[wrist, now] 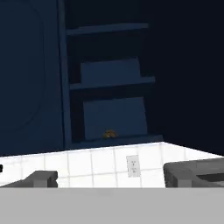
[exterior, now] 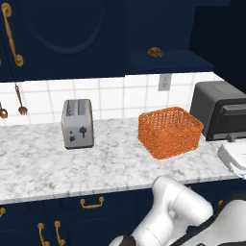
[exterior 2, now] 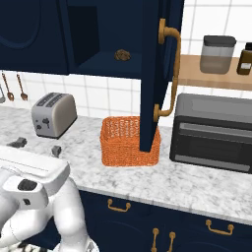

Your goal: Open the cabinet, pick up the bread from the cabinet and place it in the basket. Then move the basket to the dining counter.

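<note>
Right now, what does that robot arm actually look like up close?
A glossy white arm built of thick rounded segments with dark joints; the right base view shows a small dark oval inset on its white shell. Its tool ends in two small dark grey blocky fingertips.

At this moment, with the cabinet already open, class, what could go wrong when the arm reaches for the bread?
1. The small rounded brown bread sits deep on the lowest shelf of the tall dark navy cabinet; the open jaws may nudge it further back.
2. The swung-out door hangs over the square orange woven-mesh basket, so the arm might clip it.
3. Bread released early could miss the basket.
</note>
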Available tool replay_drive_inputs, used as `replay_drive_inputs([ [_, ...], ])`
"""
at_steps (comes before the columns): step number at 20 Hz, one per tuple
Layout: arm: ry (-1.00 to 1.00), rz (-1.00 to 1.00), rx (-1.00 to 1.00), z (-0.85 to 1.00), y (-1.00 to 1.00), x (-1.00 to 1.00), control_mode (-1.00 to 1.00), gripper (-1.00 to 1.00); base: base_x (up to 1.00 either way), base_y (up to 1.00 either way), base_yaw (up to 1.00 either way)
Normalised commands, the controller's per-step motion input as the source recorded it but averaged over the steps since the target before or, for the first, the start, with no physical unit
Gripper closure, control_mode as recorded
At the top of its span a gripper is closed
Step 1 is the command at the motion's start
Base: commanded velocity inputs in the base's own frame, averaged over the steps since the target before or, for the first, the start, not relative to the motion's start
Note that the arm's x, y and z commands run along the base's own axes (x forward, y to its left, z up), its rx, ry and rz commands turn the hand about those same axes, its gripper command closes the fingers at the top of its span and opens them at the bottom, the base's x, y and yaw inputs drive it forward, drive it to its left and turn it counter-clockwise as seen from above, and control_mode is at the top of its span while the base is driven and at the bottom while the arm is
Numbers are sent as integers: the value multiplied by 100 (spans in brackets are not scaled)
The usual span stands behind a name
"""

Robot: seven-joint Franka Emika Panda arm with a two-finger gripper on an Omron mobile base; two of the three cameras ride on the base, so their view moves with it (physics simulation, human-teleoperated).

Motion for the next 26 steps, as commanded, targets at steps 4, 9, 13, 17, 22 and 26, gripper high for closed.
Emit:
replay_drive_inputs([
  [4, 66, -33, -19, 69, 11, 74, -100, -100, 0, 0, 0],
  [9, 56, -9, -14, 46, 4, 90, -100, -100, 0, 0, 0],
  [13, 26, 0, -1, 64, 0, 36, -100, -100, 0, 0, 0],
  [17, 12, 4, 2, 38, 0, 39, -100, -100, 0, 0, 0],
  [22, -2, 12, 9, -18, -5, 73, -100, -100, 0, 0, 0],
  [26, -7, 12, 13, -4, -30, 91, -100, -100, 0, 0, 0],
])
